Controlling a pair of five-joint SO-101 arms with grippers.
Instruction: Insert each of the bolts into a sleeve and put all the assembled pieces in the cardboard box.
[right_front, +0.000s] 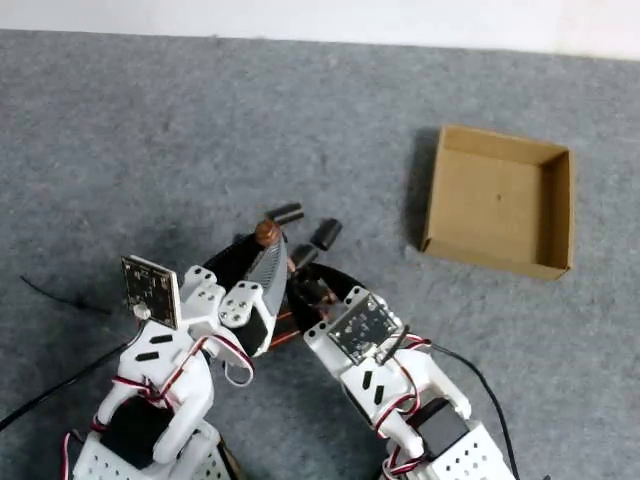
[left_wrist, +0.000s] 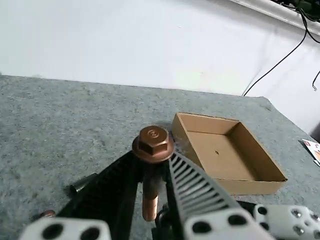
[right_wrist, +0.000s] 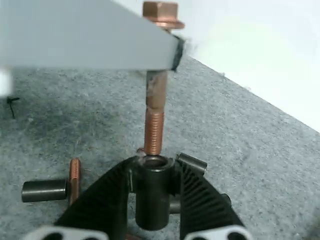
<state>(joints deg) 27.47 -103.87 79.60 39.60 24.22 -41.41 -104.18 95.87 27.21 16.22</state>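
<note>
My left gripper (left_wrist: 150, 162) (right_front: 268, 246) is shut on a copper bolt (left_wrist: 152, 144) (right_front: 266, 232), which hangs head up, thread down. Just below it, my right gripper (right_wrist: 154, 168) (right_front: 302, 264) is shut on an upright black sleeve (right_wrist: 153, 196). The bolt's threaded end (right_wrist: 154, 131) is not yet lined up with the sleeve's open mouth. Two loose sleeves (right_front: 285, 213) (right_front: 326, 234) lie on the mat just beyond the grippers. Another sleeve (right_wrist: 44, 190) and a spare bolt (right_wrist: 74, 179) lie beside the right gripper. The cardboard box (right_front: 492, 253) (left_wrist: 254, 186) stands empty to the right.
The work surface is a grey felt mat (right_front: 150, 150) with open room at left and far side. Both arm bases (right_front: 150, 420) crowd the near edge, with cables trailing off them. A white wall (left_wrist: 150, 40) rises behind the mat.
</note>
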